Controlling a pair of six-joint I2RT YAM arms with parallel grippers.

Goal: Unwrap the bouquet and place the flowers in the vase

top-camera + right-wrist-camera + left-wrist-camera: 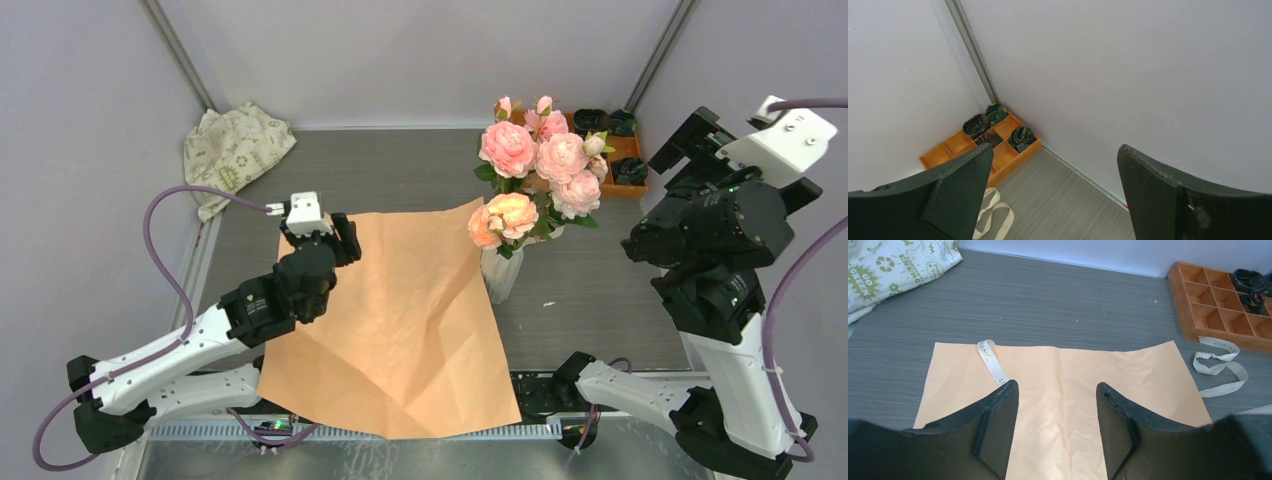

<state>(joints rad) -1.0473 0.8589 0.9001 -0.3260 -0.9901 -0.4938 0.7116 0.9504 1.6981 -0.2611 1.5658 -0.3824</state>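
— Because the flowers (540,165) stand in the vase (500,275), at the far right of the worktop (400,170) just beside the edge of the flat paper (400,320), I judge that only a clean ending is left for you.

— What do I do with the left arm?

— Your left tool (1055,390) hovers well above the far part of the paper, its jaws spread and nothing between them. A strip of ribbon (990,360) lies on the sheet just beside its left finger. Lift straight up before you draw back, so that you catch neither the ribbon nor the sheet. I cannot tell whether the paper touches the foot of the vase. If the sheet slides, the vase may go with it.

— And the right one?

— Your right tool (1054,150) is high, spread wide and empty, and it looks at the wall and the orange tray (943,150). Bring it home along the right side, well apart from the blooms. The bunch looks top-heavy and the vase is small, so a light touch could tip it.

— Should I press the stems deeper?

— Blooms and leaves hide the stems, so I cannot say how deep they sit. Only if one hangs out, go in from above, slowly.
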